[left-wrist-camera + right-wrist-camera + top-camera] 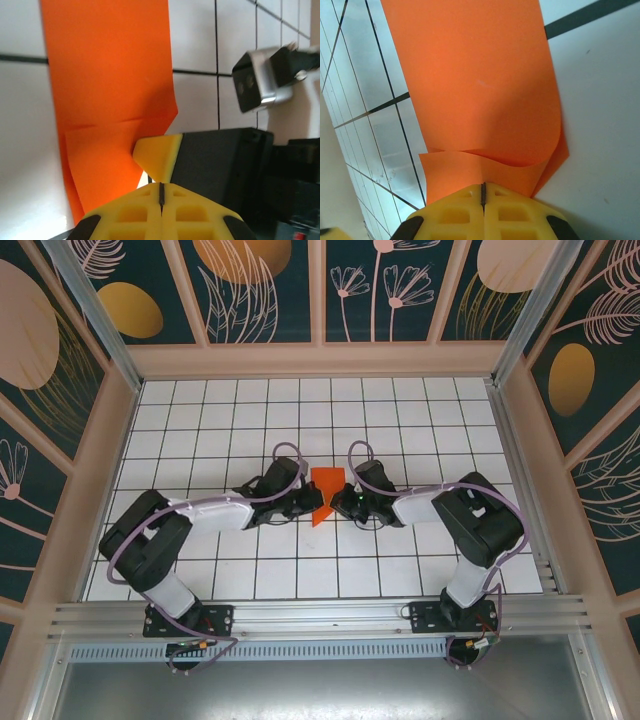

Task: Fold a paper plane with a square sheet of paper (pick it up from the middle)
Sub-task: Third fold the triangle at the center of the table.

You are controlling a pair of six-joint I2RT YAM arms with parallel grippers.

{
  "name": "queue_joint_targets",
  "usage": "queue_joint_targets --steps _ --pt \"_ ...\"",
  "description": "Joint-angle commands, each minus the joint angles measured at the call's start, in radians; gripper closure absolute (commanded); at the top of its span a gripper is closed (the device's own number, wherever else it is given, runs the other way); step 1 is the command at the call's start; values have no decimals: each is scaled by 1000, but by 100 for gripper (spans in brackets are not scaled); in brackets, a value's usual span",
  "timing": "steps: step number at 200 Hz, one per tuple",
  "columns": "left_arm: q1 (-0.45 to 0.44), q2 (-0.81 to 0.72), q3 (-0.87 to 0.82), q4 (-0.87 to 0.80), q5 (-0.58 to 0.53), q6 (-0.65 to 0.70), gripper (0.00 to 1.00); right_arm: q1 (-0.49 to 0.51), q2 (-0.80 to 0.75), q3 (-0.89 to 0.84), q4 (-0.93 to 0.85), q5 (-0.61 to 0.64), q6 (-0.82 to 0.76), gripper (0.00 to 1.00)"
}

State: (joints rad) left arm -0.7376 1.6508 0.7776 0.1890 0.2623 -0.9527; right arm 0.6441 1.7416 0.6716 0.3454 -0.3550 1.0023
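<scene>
top external: square sheet of paper (326,490) runs near-far, tip nearward; left gripper (303,503), right gripper (347,505) close together.

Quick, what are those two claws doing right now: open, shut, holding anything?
Left gripper: closed, tips beside the orange paper; a grip cannot be told.
Right gripper: closed, tips at the paper's edge; a grip cannot be told.

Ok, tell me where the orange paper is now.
Top view: the orange paper lies at the middle of the tiled table, between the left gripper and right gripper.
</scene>
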Motion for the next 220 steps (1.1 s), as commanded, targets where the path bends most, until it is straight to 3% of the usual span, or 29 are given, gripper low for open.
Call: queue_joint_targets --steps 1,162,220 --pt "-19 46 9 23 23 -38 100 9 25 -40 -84 44 14 100" --pt "-36 126 -55 -34 -35 -48 100 8 36 -46 -87 41 -2 100" --pt "-35 150 -97 -68 -60 -22 100 -11 -67 48 -132 -20 -290 100"
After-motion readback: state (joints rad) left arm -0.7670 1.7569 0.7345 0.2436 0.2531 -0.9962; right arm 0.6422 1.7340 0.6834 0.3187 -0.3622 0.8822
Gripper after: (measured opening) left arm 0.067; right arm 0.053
